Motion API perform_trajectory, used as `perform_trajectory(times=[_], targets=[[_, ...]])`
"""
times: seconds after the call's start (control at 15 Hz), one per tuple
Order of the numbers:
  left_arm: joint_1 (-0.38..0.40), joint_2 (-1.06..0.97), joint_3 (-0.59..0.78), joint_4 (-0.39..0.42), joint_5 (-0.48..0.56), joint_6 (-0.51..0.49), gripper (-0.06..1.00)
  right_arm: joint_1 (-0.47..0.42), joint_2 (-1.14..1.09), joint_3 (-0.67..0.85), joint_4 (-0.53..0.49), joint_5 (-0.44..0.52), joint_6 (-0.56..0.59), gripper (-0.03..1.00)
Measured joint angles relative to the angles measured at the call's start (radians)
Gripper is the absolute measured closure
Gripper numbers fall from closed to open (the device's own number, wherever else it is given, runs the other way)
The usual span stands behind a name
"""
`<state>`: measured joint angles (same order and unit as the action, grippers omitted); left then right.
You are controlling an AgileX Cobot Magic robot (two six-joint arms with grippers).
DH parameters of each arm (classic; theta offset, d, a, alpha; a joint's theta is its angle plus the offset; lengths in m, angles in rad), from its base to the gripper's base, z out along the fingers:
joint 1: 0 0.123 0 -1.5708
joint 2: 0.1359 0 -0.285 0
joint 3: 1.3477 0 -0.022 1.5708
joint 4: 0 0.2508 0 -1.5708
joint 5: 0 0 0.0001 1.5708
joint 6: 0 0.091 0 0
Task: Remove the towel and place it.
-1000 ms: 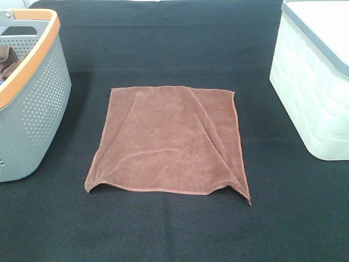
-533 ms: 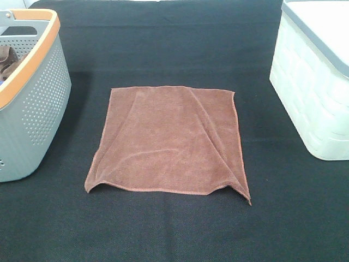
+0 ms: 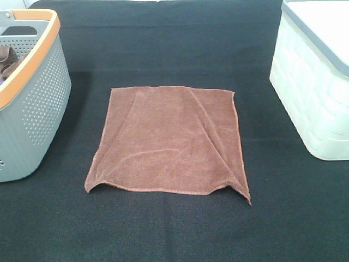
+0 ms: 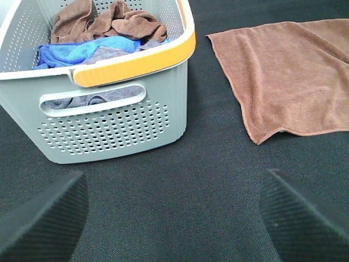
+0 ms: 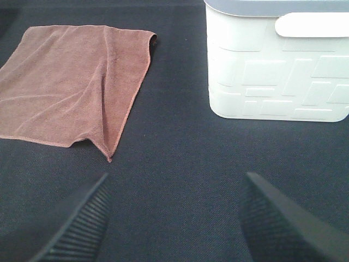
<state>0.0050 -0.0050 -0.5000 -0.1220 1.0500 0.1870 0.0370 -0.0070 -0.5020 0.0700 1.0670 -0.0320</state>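
On the black cloth (image 3: 174, 234) that covers the table, nearest to the camera, lies one towel (image 3: 169, 142), alone in the middle, between two containers and touching neither. It is rust-brown and roughly square, spread almost flat, with a stitched hem along its edges, a long soft fold that runs toward its near right corner, and a near left corner that is lifted a little. There is one grey perforated basket (image 3: 38, 103) with an orange rim at the left, and one white bin (image 3: 313, 103) with a grey rim at the right. Inside the basket the left wrist view shows several crumpled cloths (image 4: 103, 33), brown, blue and grey. The left gripper (image 4: 174, 218) and the right gripper (image 5: 174, 218) both hover above the bare black cloth with jaws spread apart, grasping nothing.
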Motion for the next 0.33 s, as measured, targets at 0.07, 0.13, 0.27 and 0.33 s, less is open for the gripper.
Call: perform_trajectory(times=[0.07, 0.13, 0.27, 0.33], targets=[[0.000, 0.000, 0.000, 0.000, 0.000, 0.000, 0.13, 0.000, 0.000, 0.000, 0.000, 0.000, 0.000, 0.33], [0.000, 0.000, 0.000, 0.000, 0.000, 0.000, 0.13, 0.000, 0.000, 0.000, 0.000, 0.000, 0.000, 0.33], [0.000, 0.000, 0.000, 0.000, 0.000, 0.000, 0.13, 0.000, 0.000, 0.000, 0.000, 0.000, 0.000, 0.33], [0.000, 0.000, 0.000, 0.000, 0.000, 0.000, 0.13, 0.000, 0.000, 0.000, 0.000, 0.000, 0.000, 0.33]])
